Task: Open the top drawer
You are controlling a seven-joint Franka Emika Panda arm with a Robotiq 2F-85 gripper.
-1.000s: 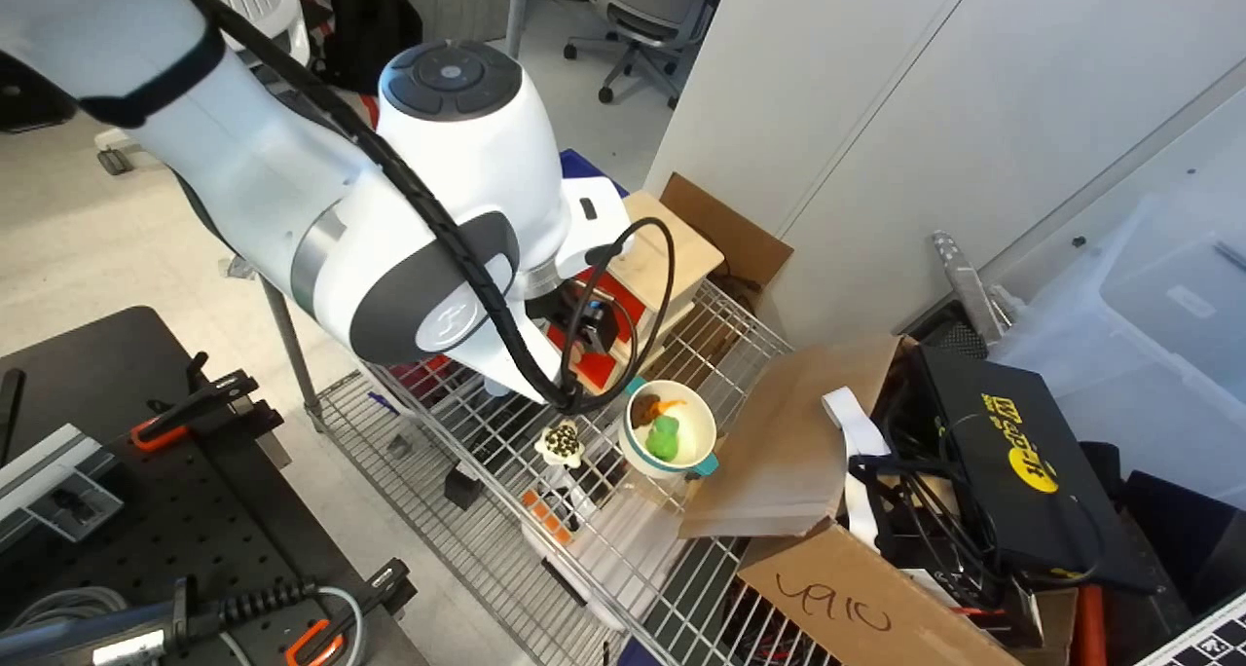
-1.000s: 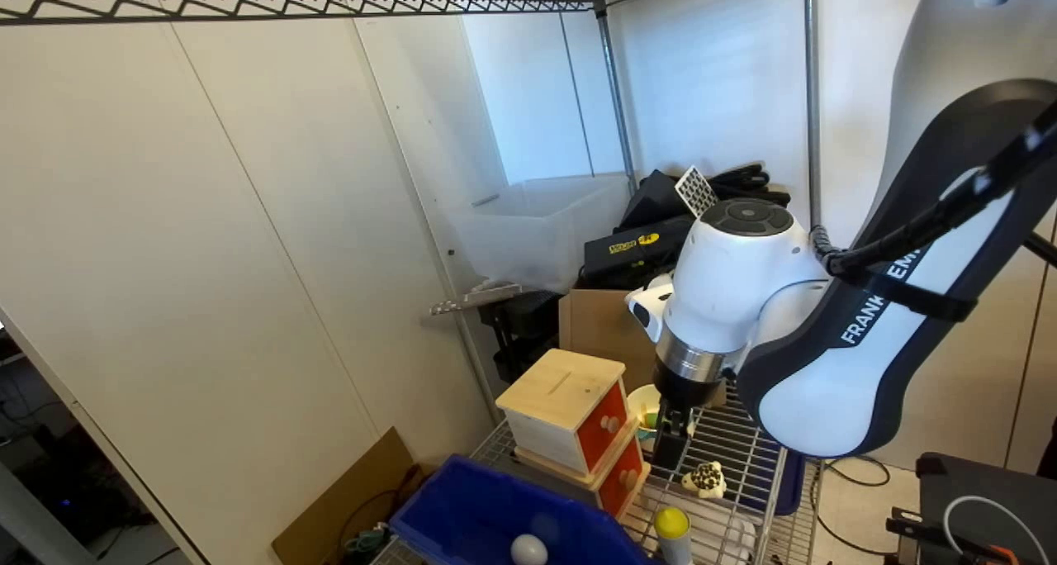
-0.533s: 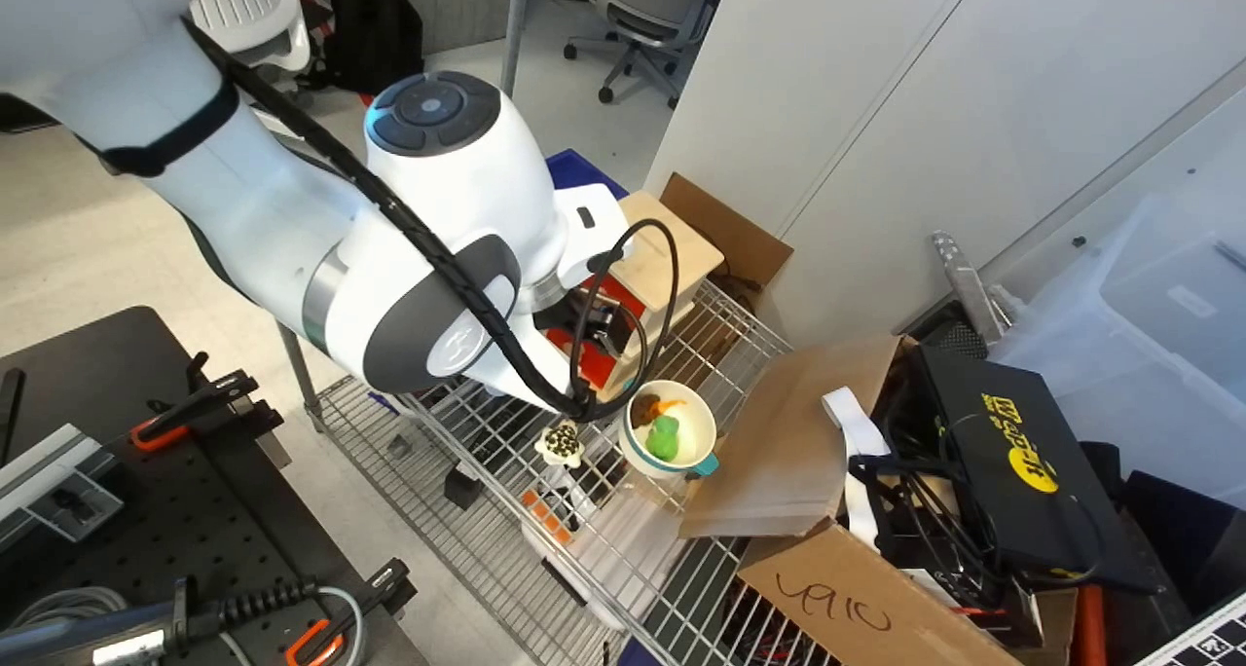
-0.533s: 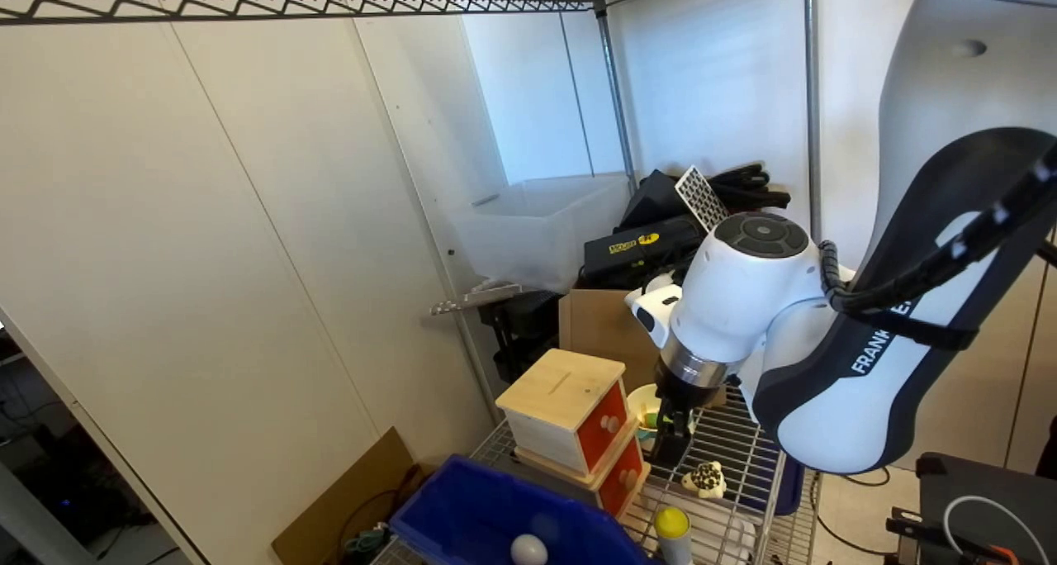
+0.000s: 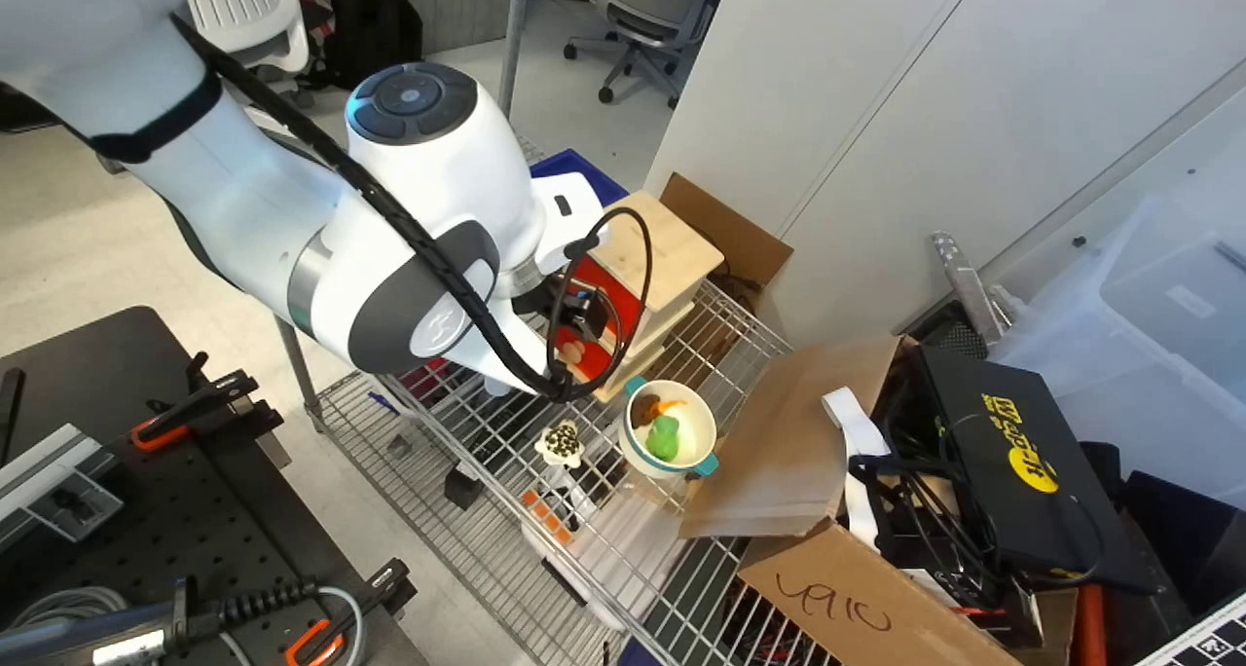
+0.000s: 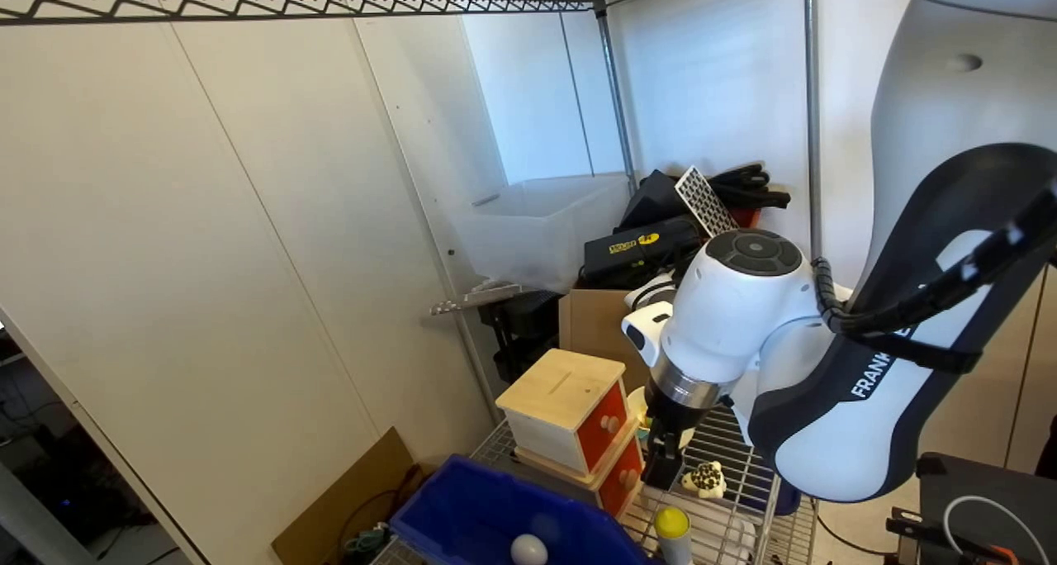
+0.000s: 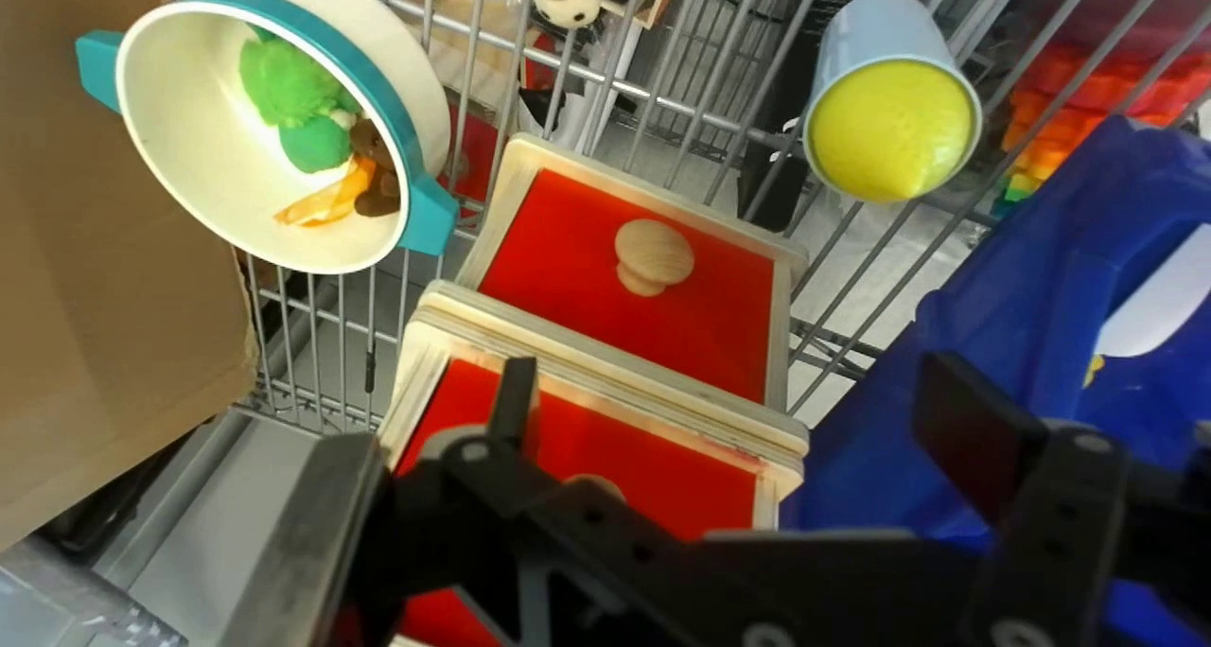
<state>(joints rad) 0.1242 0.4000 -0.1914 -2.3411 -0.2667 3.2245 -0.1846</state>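
The top drawer (image 6: 600, 433) is the upper red front in a light-wood box cabinet (image 6: 561, 391), and it sits flush with its frame. Its wooden knob (image 6: 609, 424) shows in that exterior view. In the wrist view the top drawer (image 7: 624, 439) fills the lower middle, and my gripper's linkage covers most of its knob (image 7: 596, 483). Above it in that picture lies the lower red drawer (image 7: 615, 288) with its knob (image 7: 653, 253). My gripper (image 6: 663, 467) hangs in front of the cabinet, open. In the wrist view the gripper (image 7: 738, 401) has nothing between its fingers.
Beside the cabinet stands a blue bin (image 6: 504, 507) with a white ball in it. A yellow-topped can (image 6: 673, 532), a spotted figure (image 6: 704, 480) and a teal-handled bowl (image 5: 681, 432) are on the wire shelf (image 5: 711, 354). A cardboard box (image 5: 779, 432) lies past the bowl.
The arm has shifted a little; the hand still hangs in nearly the same place in both exterior views. The gripper has stayed open. Both drawers look unmoved.
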